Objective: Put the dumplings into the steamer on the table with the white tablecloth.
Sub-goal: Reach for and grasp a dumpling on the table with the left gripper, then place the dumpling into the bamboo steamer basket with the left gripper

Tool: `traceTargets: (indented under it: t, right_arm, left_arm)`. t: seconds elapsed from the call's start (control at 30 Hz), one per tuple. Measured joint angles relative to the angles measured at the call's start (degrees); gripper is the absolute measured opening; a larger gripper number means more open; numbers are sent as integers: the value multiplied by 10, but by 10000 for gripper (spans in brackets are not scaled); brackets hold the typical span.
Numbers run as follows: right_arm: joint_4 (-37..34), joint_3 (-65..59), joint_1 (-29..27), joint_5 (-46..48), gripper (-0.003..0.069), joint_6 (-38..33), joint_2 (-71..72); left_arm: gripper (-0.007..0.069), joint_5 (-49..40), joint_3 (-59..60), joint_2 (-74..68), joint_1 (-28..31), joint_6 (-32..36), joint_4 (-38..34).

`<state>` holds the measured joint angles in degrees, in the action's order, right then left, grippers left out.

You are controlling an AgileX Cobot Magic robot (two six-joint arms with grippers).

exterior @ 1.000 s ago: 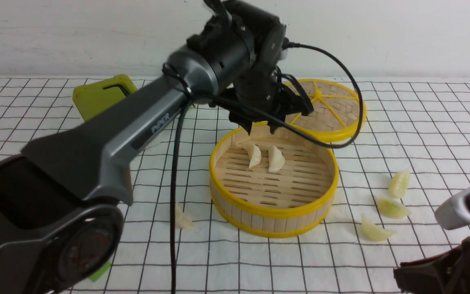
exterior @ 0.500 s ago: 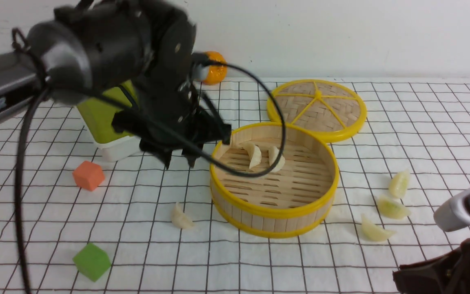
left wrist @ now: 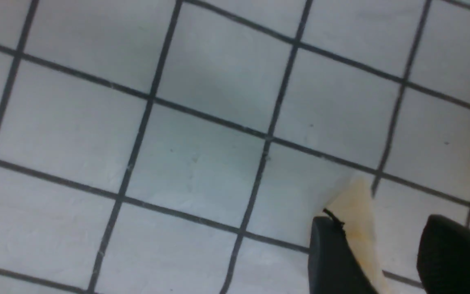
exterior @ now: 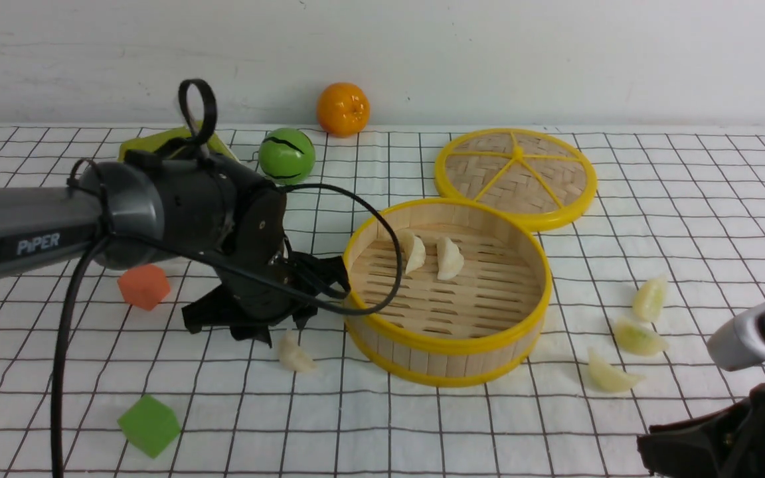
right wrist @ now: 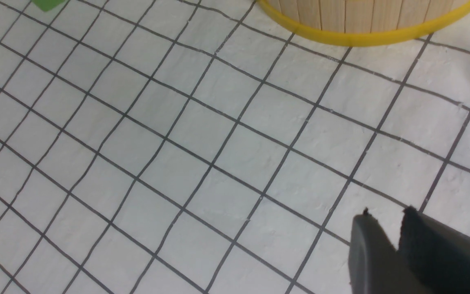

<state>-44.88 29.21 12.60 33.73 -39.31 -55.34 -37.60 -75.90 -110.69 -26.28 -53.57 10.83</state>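
Table (exterior: 700,365) under wrinkled white grid cloth (exterior: 688,172). Steamer (exterior: 445,345): round, wooden slats, yellow rims. Two glossy pleated dumplings (exterior: 430,255) lie inside it, four on the cloth outside. I see the left gripper (left wrist: 380,222) low, angled down, fingers spread astride one dumpling (left wrist: 357,204) beside the steamer. Right gripper (right wrist: 386,214) is low, fingers nearly together, empty.

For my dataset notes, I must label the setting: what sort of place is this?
Probably a robot test bench in a lab, not a real kitchen: a grid-printed tablecloth, a bare white wall, and an orange block and a green block near the steamer.
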Motion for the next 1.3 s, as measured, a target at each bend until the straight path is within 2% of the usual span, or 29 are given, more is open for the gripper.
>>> traceTargets:
  t: [0.13,0.3,0.37,0.5,0.67,0.73,0.77,0.83,0.93,1.0,1.03,1.17,1.2,1.3]
  right_arm:
    - [-1,0,0,0,120,0,0]
    - [-1,0,0,0,122,0,0]
    - [-1,0,0,0,122,0,0]
    - [-1,0,0,0,125,0,0]
    - [-1,0,0,0,126,0,0]
    - [-1,0,0,0,128,0,0]
    - [-1,0,0,0,128,0,0]
    - [-2,0,0,0,128,0,0]
    - [-2,0,0,0,128,0,0]
    - [-2,0,0,2,128,0,0]
    - [-2,0,0,4,129,0,0]
    - [-4,0,0,7,129,0,0]
    - [-4,0,0,8,129,0,0]
    - [-4,0,0,8,129,0,0]
  left_arm:
    - [298,-4,0,-20,0,-1,0]
    - [197,-3,-1,-29,0,4,-1]
    - [192,-4,-1,-28,0,16,-1]
    - [192,-13,-2,-20,0,55,-1]
    - [192,-68,-43,21,0,125,-8]
    - [192,-103,-99,42,0,183,-41]
    - [192,-106,-99,43,0,183,-45]
    - [192,-145,-188,39,0,263,-116]
    - [192,-182,-275,5,-1,307,-186]
    - [192,-194,-311,-15,-3,316,-202]
    - [192,-216,-370,-55,-10,322,-211]
    - [192,-267,-495,-152,-37,326,-203]
    - [192,-292,-567,-208,-54,327,-186]
    - [192,-321,-668,-284,-86,328,-140]
